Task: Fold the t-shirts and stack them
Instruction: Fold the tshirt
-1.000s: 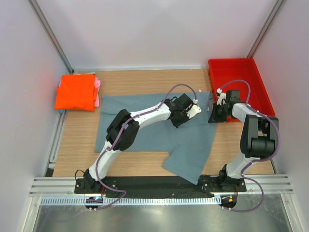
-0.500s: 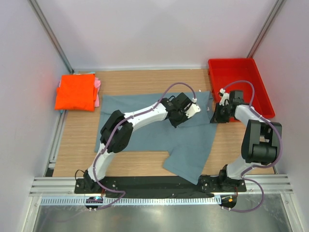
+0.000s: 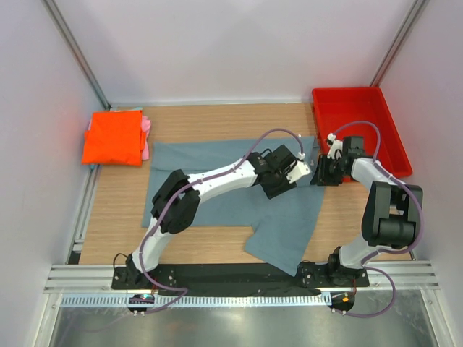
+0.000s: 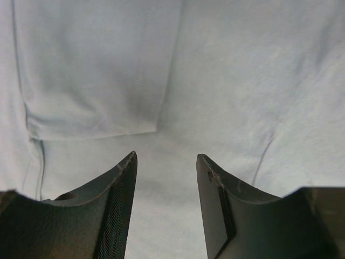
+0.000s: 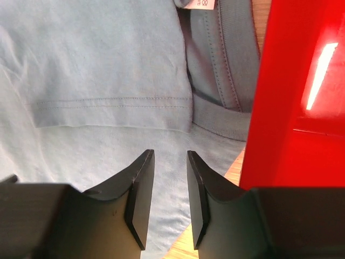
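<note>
We judge that the grey-blue t-shirt (image 3: 231,206) is in the middle of its folding. The orange t-shirt (image 3: 112,137) lies already folded, well apart from both jaws, beyond the elbow of the left arm (image 3: 217,173). The pink t-shirt (image 3: 147,134) shows only as a strip at its edge.

The grey-blue shirt lies flat on the table (image 3: 217,119), under both jaws. Its long axis runs from the collar (image 5: 226,59), which is ahead of the right jaws and a little to their right, away past the left jaws toward the orange one. One sleeve (image 3: 286,246) spreads behind the jaws, toward the arm bases.

The left jaws stand wide apart with nothing between them, over the body of the shirt. A folded flap (image 4: 97,70) ends ahead of them and to their left. The right jaws keep only a narrow gap, and it is empty. A stitched hem (image 5: 113,100) runs across just ahead of them, and the white neck label (image 5: 197,4) is farther ahead. The wall of the red bin (image 5: 291,81) stands close on their right side.

In our judgement the right arm (image 3: 383,188) is the nearer one to the collar end. The coming move seems to depend on this hem. It lies ahead of the right jaws, not between them, so they would need to advance and go down. The bin wall leaves little room on that side.
</note>
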Motion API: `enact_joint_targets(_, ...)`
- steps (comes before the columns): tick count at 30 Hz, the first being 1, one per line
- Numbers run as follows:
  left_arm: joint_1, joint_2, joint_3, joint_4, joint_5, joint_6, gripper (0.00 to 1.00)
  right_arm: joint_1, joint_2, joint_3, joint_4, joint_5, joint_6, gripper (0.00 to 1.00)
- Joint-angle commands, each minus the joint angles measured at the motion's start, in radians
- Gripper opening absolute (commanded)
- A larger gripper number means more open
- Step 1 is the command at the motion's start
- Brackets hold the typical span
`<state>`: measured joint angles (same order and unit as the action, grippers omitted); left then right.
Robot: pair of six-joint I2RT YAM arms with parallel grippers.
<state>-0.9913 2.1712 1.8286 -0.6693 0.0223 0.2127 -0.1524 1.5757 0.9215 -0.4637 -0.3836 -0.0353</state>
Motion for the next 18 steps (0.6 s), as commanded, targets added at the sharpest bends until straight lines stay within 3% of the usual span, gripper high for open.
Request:
enact_joint_targets(1,-0.032,0.027,0.058,-0.003,-0.056,0.008,0.50,-0.009,0.015,0.022,0.025,0.028,0.000,0.38)
enact_joint_targets(18,-0.037,0.095,0.074,0.014,-0.076,0.016,0.47,-0.009,0.064,0.034,0.053,0.058,0.020,0.37)
